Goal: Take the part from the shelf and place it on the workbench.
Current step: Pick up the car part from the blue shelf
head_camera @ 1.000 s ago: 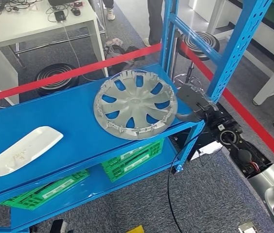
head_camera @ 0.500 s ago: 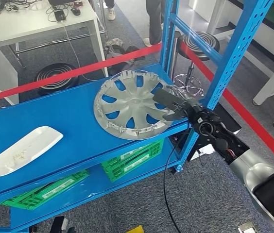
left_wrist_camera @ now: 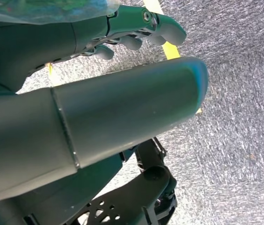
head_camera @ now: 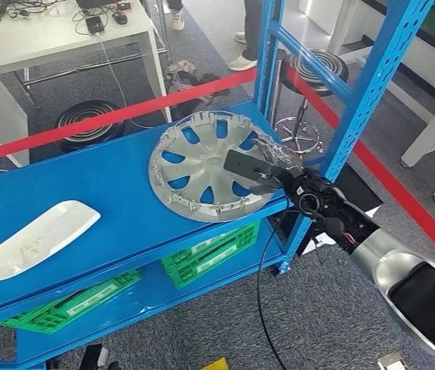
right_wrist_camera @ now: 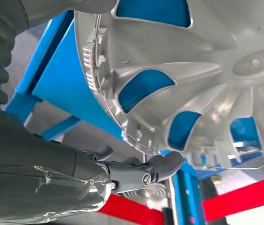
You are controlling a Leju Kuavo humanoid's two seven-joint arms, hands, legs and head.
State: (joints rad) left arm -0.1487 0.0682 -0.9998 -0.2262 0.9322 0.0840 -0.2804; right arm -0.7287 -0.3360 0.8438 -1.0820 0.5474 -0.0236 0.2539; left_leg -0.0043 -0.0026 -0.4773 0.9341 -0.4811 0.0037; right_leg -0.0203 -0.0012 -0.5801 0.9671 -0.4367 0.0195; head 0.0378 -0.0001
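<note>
The part, a silver hubcap, lies flat with its inner side up at the right end of the blue shelf, beside the upright post. The right hand is extended over the near right portion of the hubcap, fingers apart and holding nothing; in the right wrist view they sit just beside the clipped rim, contact not confirmed. The left hand hangs over carpet with its fingers loosely spread and nothing in them.

Assessment: the step in hand is securing a grasp on the rim. A sound grip would place the thumb over the rim and the fingers beneath its edge or through a spoke opening, closing before any lift. The hubcap should rise level and clear the post on withdrawal. A white curved panel lies well apart at the shelf's left end.
</note>
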